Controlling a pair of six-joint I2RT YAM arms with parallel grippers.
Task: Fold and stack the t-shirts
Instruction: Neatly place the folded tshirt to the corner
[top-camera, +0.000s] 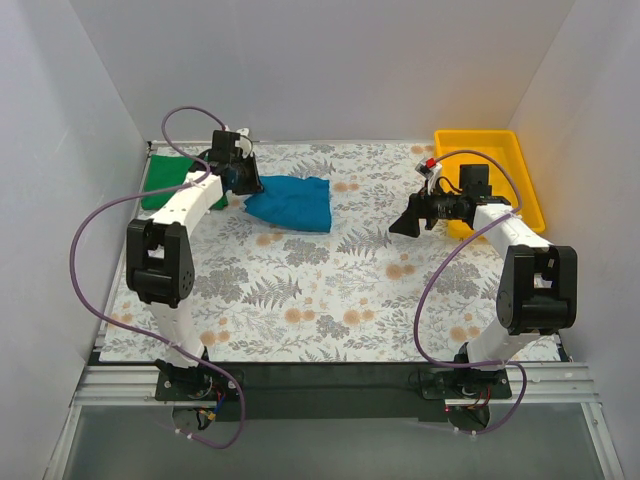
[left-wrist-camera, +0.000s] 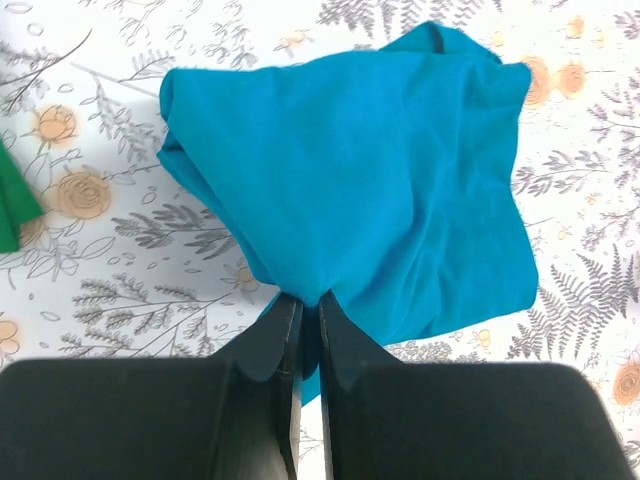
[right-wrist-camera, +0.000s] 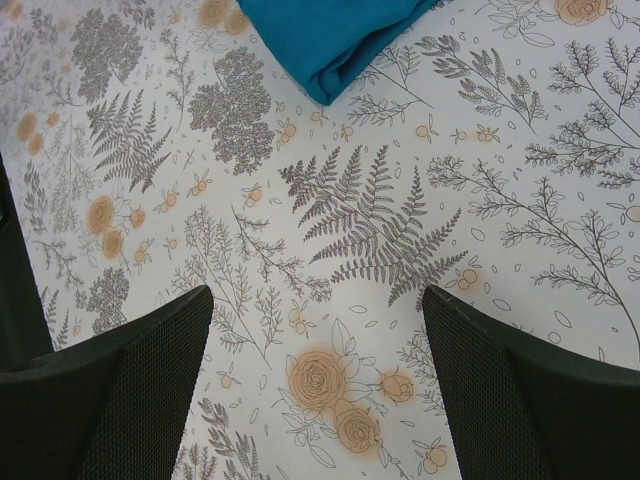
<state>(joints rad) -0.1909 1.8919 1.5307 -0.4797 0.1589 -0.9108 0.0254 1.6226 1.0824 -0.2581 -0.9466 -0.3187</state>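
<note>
Teal cotton is bunched between the black fingers (left-wrist-camera: 262, 352) of my left gripper (left-wrist-camera: 310, 302), which are pressed almost together on a pinch of the teal-blue t-shirt (left-wrist-camera: 370, 170) at its nearest edge. From that pinch the fabric fans away from the gripper in radiating creases and lies as a rough folded slab on the floral tablecloth (left-wrist-camera: 120, 270), with a rounded fold on the gripper's left and a looser corner far out on its right. Further left of the gripper, only a sliver in the wrist view, is the bright green t-shirt (left-wrist-camera: 14, 205). A strip of printed cloth separates it from the teal one. From the overhead camera I see it lying flat in the far left corner of the table, partly hidden behind the left arm (top-camera: 185, 205). My right gripper (right-wrist-camera: 317, 298) hangs with its fingers spread wide, and only the fern and rose print shows between them. Ahead of it and slightly to its left, a folded edge of the teal shirt shows, well apart from the fingertips. Behind this gripper, in the table's far right corner, sits the yellow plastic tray (top-camera: 475, 136), and the right wrist crosses its left side in the overhead view.
</note>
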